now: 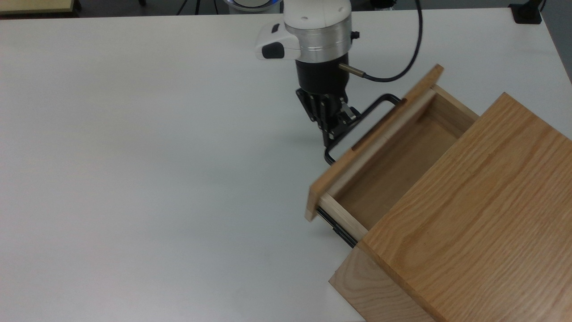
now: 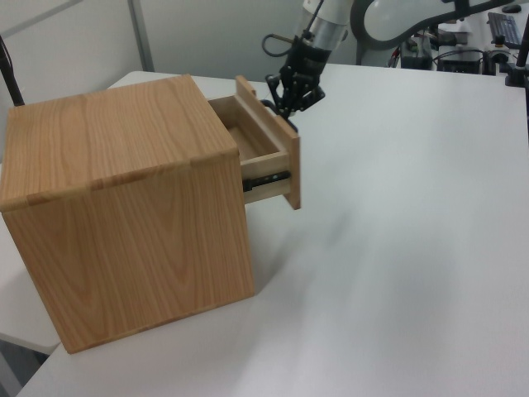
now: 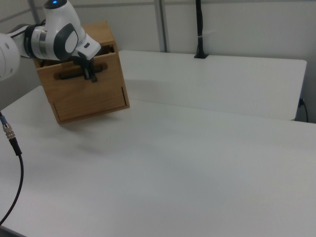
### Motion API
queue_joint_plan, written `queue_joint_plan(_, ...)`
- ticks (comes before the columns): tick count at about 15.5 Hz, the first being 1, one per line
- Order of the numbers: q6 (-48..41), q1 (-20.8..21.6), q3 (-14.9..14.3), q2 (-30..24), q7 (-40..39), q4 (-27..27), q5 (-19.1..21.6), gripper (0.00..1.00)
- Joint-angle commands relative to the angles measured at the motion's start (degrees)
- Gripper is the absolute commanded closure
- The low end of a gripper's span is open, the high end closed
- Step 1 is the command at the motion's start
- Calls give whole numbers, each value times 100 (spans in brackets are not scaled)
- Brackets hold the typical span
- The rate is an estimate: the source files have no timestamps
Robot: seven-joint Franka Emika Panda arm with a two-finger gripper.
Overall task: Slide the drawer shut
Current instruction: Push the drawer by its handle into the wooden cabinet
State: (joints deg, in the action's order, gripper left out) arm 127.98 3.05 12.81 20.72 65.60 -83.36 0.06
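Fingers (image 1: 334,129) closed on the black U-shaped handle (image 1: 357,125) near the middle of its bar, gripper (image 1: 333,132) pointing down from the wrist. Handle is mounted on the drawer's flat front panel (image 1: 373,141). In the left view the gripper (image 2: 289,95) sits just beside that panel's outer face.

Drawer (image 1: 393,165) is partway into the oak cabinet (image 1: 469,214): a strip of its inner floor shows between panel and cabinet top, and a short length of black side rail (image 1: 337,230) is exposed at the top view's lower side. Right view shows the front panel (image 3: 89,74) close to the cabinet face. Cabinet stands on the white table (image 1: 134,156).

Judgement: closing well advanced, final stretch of travel remaining.

Risks:
- Push off the rail axis could bind the slides or skid the whole cabinet across the table, since nothing visibly holds it down.
- Fingers around the bar may get pinched or strained if the push carries on after the panel seats.
- Cable (image 1: 411,58) hangs near the panel corner; possible snag.
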Motion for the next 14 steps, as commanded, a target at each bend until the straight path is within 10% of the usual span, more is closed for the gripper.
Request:
queue_joint_plan(1,209,169,72,466,392,652,73,100)
queue_joint_plan(14,807,1145,-411,968,1226,1489,-594,100)
